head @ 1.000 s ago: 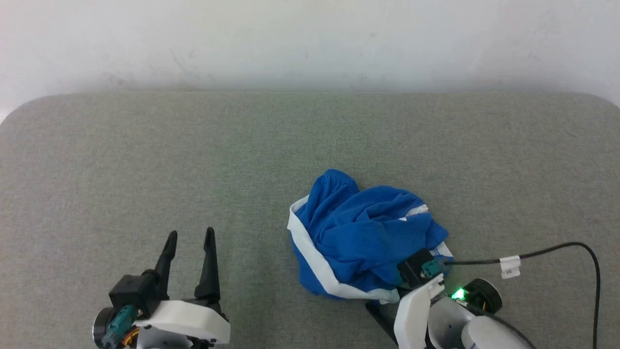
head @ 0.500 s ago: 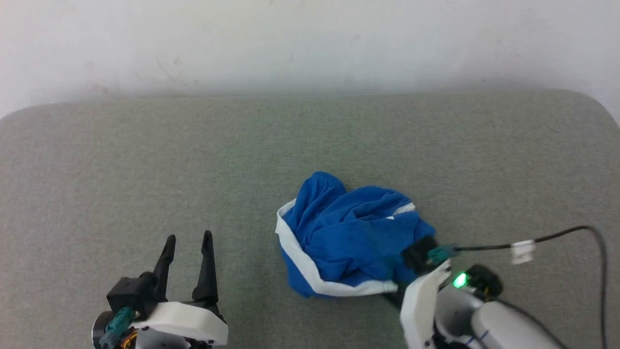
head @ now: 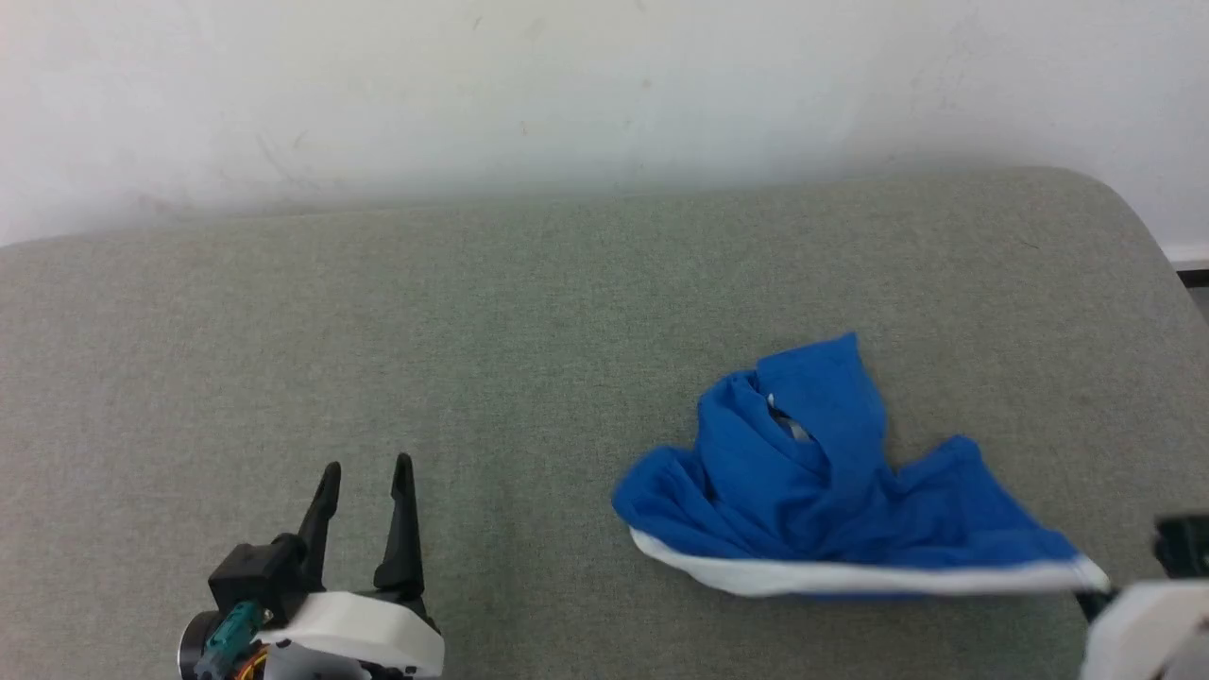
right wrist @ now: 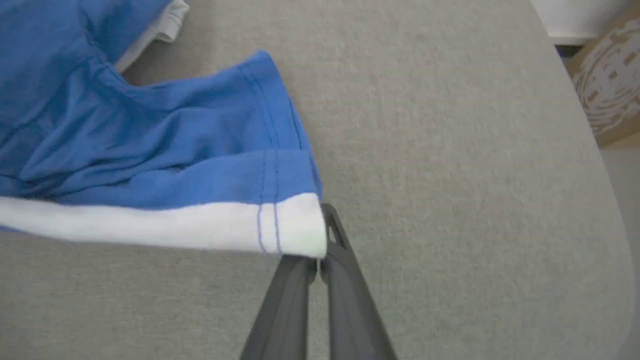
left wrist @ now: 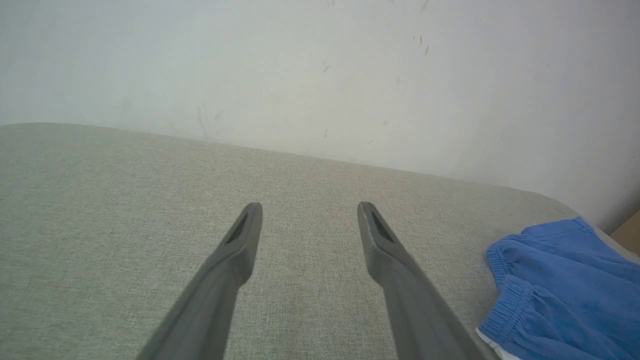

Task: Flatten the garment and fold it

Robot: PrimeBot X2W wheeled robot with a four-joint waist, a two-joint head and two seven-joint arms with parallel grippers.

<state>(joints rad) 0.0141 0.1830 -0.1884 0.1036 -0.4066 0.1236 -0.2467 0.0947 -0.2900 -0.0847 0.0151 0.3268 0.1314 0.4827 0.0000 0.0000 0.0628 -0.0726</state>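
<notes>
The garment (head: 831,491) is a bright blue rumpled piece with a white trim band along its near edge, lying on the grey padded table (head: 472,331) right of centre. My right gripper (right wrist: 320,235) is shut on the right end of the white band, and the band (right wrist: 150,225) runs taut from it to the left. In the head view the right gripper (head: 1096,590) sits at the lower right edge, at the band's corner. My left gripper (head: 364,472) stands open at the lower left, well clear of the garment (left wrist: 565,295), which shows at the left wrist view's right edge.
A pale wall (head: 567,85) runs behind the table. The table's rounded right corner (head: 1124,203) is close to the garment, and beyond it lie the floor and a brown patterned box (right wrist: 610,75). Bare grey surface stretches left of the garment.
My right gripper has shut on the white trim and pulled it to the right, stretching the crumpled garment out sideways. The head camera has also shifted. The left gripper stays open.
</notes>
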